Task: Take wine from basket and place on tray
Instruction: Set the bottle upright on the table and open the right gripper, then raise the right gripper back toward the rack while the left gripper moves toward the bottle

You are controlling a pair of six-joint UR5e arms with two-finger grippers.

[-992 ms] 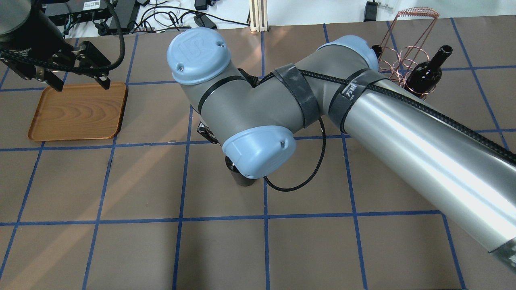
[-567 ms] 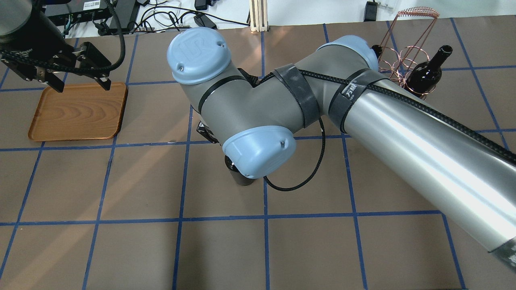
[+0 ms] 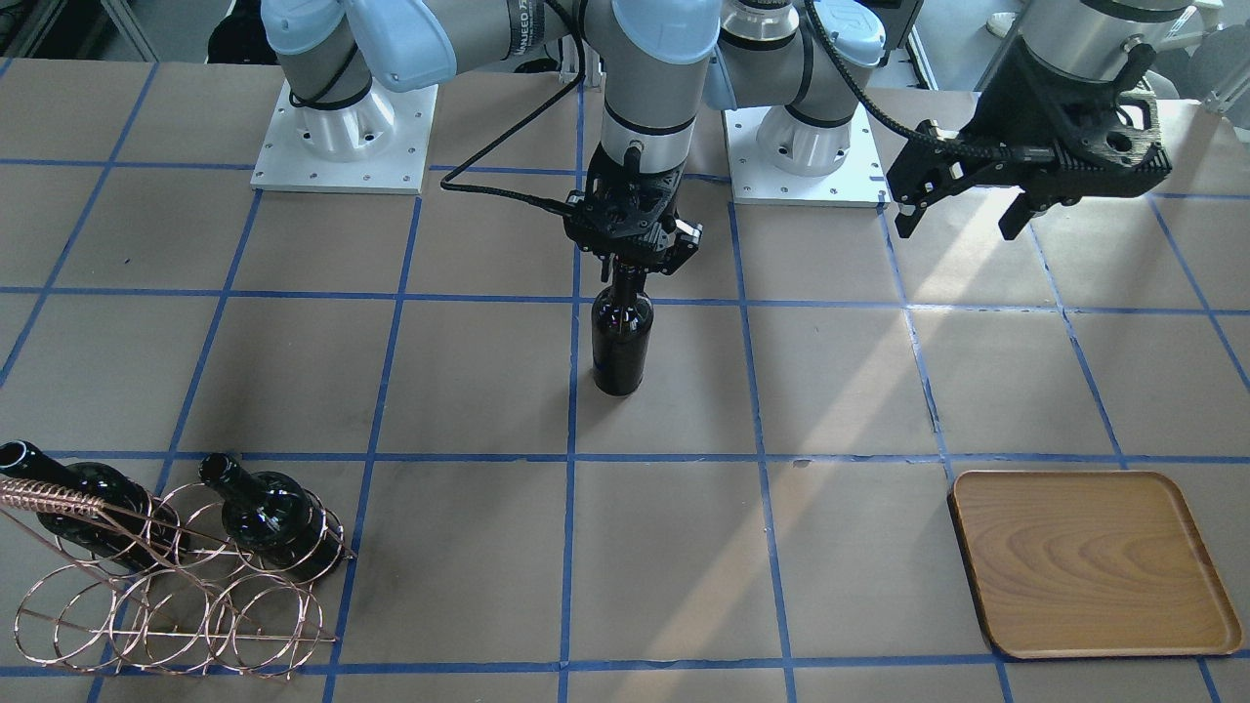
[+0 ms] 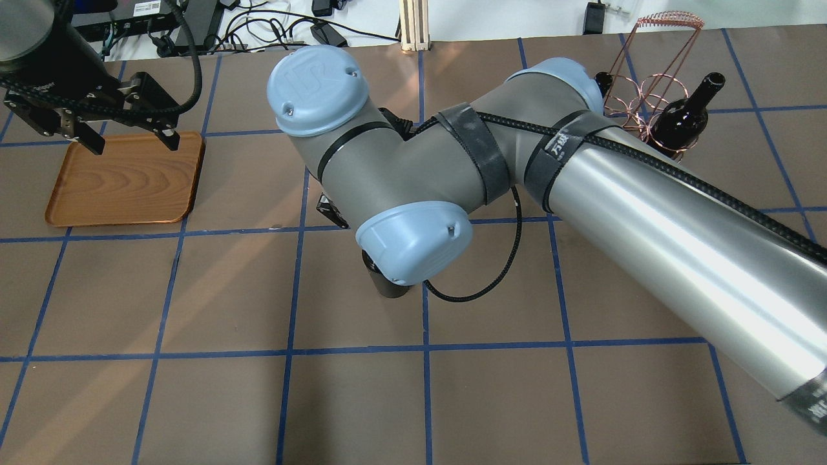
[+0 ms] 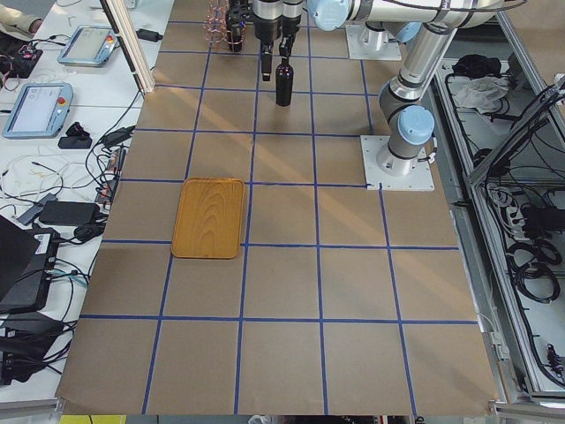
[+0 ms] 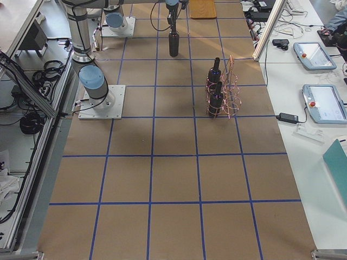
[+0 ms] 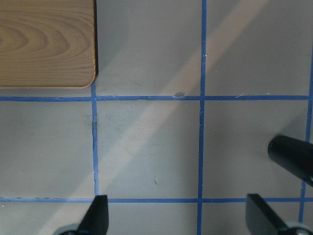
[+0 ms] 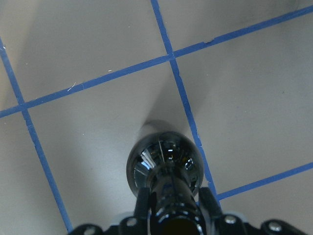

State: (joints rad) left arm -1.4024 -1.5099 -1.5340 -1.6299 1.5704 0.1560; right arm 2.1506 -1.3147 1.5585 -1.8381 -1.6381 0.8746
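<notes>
My right gripper (image 3: pixel 630 262) is shut on the neck of a black-green wine bottle (image 3: pixel 622 337) and holds it upright at the table's middle, its base at or just above the surface. In the right wrist view its fingers (image 8: pixel 142 204) clamp the bottle (image 8: pixel 164 166). In the overhead view my arm hides all but the bottle's base (image 4: pixel 387 287). My left gripper (image 4: pixel 134 146) is open and empty, hanging above bare table, away from the wooden tray (image 4: pixel 123 184). The copper wire basket (image 3: pixel 176 586) holds two more bottles (image 3: pixel 269 513).
The basket (image 4: pixel 652 84) stands at the far right of the overhead view, the tray (image 3: pixel 1089 561) at the far left. My right arm's elbow and forearm (image 4: pixel 646 213) span the table's middle. Cables and devices lie beyond the far edge.
My left gripper has shifted slightly over bare table and stays open. My right arm with the bottle has barely moved.
</notes>
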